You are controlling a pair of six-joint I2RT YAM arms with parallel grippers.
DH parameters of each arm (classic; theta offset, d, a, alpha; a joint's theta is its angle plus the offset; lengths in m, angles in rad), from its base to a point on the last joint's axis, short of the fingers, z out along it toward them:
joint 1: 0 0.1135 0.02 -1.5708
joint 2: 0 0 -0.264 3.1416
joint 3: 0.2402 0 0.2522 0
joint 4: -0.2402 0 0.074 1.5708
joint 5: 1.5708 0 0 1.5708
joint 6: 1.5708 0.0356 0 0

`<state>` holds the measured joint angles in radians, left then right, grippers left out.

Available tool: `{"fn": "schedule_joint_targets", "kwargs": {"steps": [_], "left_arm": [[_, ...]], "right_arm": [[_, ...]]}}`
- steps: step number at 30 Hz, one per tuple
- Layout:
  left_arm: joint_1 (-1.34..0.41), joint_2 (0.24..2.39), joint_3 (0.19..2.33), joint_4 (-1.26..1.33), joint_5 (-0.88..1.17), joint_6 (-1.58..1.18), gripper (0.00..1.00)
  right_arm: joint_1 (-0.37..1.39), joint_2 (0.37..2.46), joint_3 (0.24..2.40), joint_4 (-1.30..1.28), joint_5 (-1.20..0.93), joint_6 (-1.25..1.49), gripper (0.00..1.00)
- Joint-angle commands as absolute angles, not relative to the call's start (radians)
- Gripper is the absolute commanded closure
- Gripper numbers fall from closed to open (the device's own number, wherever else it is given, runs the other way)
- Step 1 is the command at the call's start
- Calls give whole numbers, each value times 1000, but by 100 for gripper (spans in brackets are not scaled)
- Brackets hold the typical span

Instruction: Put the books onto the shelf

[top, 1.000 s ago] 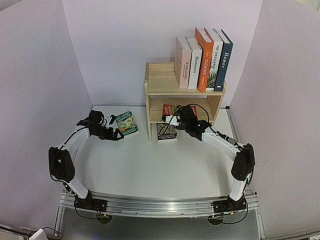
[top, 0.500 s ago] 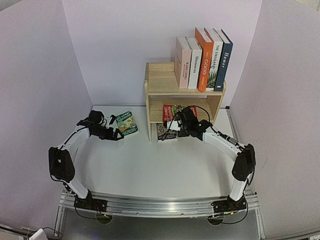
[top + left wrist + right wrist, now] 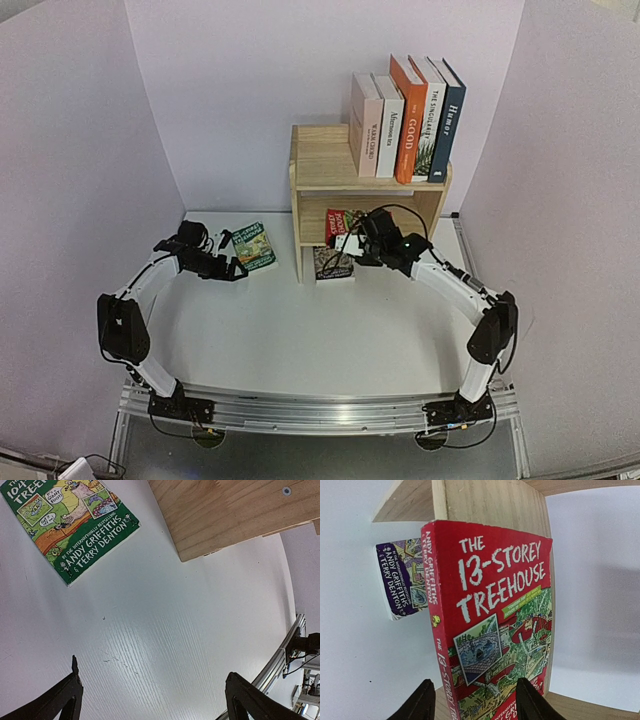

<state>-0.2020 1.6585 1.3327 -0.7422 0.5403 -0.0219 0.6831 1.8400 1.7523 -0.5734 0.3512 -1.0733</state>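
Several books (image 3: 405, 115) stand upright on the top of the wooden shelf (image 3: 325, 165). A red book (image 3: 337, 224) (image 3: 495, 610) lies flat in the lower tier. My right gripper (image 3: 351, 245) (image 3: 477, 692) is just in front of it, jaws apart, one finger beside the spine and the other before the cover, not clamping it. A dark book (image 3: 333, 264) (image 3: 400, 577) lies flat at the shelf's front left. A green book (image 3: 253, 245) (image 3: 70, 525) lies flat on the table. My left gripper (image 3: 237, 270) (image 3: 155, 680) hovers open just near of it, holding nothing.
The shelf's side panel (image 3: 225, 515) is close to the right of the green book. White walls enclose the table (image 3: 300, 330) on three sides. The arms' mounting rail (image 3: 285, 655) runs along the near edge.
The red book has gone from tilted in my right gripper to lying flat in the lower tier. The right jaws let go and drew back slightly. The left arm has not moved.
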Motion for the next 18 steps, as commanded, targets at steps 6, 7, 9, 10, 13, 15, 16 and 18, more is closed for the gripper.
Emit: {"fn": "schedule_joint_targets", "kwargs": {"steps": [6,7,9,10,13,15,16,18], "left_arm": [[-200,1642,1332,-738,553,-2,1],[-200,1642,1331,-738,553,-2,1],[-201,1642,1332,-738,554,-2,1],[-202,1641,1333,-738,555,-2,1],[-201,1637,1331,-740,555,-2,1],[-201,1635,1330,-740,554,-2,1],[-202,1634,1329,-740,554,-2,1],[-201,1630,1325,-740,554,18,1]], "right_arm": [[665,1857,1832,-611,323,-1058,55],[664,1862,1837,-612,323,-1059,55],[662,1869,1845,-613,321,-1061,55],[661,1873,1849,-614,321,-1062,55],[660,1881,1859,-621,317,-1062,55],[660,1877,1869,-638,293,-1051,55],[661,1873,1880,-653,273,-1039,54],[661,1866,1907,-690,232,-1005,52]]}}
